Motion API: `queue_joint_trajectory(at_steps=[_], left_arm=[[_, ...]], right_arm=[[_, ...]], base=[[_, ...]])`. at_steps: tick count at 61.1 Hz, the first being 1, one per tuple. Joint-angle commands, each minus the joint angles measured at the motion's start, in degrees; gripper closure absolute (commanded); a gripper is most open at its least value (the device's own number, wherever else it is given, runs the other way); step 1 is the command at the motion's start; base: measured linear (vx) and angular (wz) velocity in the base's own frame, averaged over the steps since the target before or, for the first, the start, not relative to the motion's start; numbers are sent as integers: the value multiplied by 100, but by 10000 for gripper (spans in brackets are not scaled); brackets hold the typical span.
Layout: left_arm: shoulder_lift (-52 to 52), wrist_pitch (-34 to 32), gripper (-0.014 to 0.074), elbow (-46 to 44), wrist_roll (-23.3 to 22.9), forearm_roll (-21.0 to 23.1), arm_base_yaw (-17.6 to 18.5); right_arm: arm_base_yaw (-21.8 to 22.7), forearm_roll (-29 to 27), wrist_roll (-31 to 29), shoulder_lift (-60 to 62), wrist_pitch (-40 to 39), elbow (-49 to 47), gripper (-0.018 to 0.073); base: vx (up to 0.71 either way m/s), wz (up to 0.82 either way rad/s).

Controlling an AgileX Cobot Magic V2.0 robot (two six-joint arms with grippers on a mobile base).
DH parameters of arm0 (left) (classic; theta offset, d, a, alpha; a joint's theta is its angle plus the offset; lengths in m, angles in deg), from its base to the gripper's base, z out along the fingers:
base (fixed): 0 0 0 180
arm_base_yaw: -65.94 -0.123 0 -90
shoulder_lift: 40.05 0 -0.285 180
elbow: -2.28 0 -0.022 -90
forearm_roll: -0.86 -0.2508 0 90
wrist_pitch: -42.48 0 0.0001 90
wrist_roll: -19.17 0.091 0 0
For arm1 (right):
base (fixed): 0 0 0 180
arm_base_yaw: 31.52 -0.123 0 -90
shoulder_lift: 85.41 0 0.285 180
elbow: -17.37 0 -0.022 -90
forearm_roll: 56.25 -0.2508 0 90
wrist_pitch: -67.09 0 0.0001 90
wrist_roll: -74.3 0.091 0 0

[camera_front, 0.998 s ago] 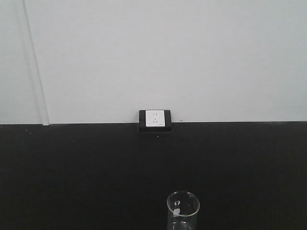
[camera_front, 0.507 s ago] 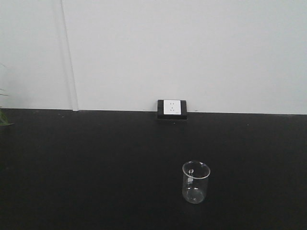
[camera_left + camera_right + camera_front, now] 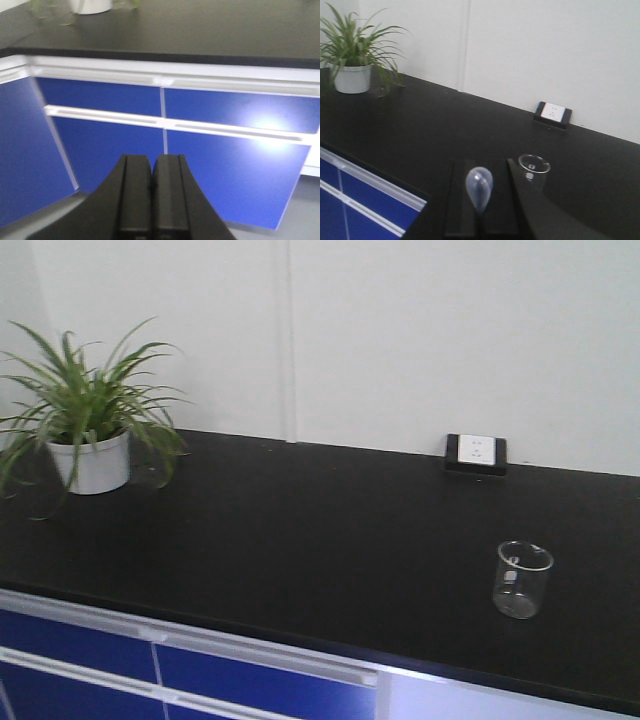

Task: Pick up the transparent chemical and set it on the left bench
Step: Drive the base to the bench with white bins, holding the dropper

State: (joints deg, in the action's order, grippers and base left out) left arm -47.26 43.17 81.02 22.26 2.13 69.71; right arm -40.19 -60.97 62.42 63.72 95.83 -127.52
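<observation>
Broadly, the matte black bench (image 3: 300, 530) ran wide from left to right and met the white wall (image 3: 420, 330) at its far edge. Below its near edge sat blue cabinet fronts (image 3: 250, 680) with white rails.

At the far left of the bench stood a spider plant (image 3: 90, 400), its long green leaves arching out of a white pot (image 3: 92, 462).

The left gripper (image 3: 151, 160) was low in front of the cabinets, its two dark fingers pressed together on nothing. The right gripper (image 3: 480, 165) was in front of the near edge of the bench, short of the beaker (image 3: 523, 580) and apart from it. Its fingers also looked pressed together, with a pale bluish blob at the seam that I could not identify.

The beaker stood upright on the right part of the bench, its long axis vertical and its mouth facing up. It was clear glass with a flared rim and a small white mark on its wall. No liquid level could be made out, and I could not tell which way the spout pointed.

A white socket (image 3: 476, 452) in a black surround sat against the wall beyond the beaker.
</observation>
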Motion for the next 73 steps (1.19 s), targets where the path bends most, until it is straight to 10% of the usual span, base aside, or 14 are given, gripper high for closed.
queue_joint_trajectory(at_steps=[1,73], left_arm=[[110,-449,600,93,-45,4,10],[110,-449,600,93,-45,4,10]], right_arm=[[30,33,-9,-52,-453,-189,559],[30,28,-9,-52,-452,-189,559]], base=[[-29,59],[-6,58]])
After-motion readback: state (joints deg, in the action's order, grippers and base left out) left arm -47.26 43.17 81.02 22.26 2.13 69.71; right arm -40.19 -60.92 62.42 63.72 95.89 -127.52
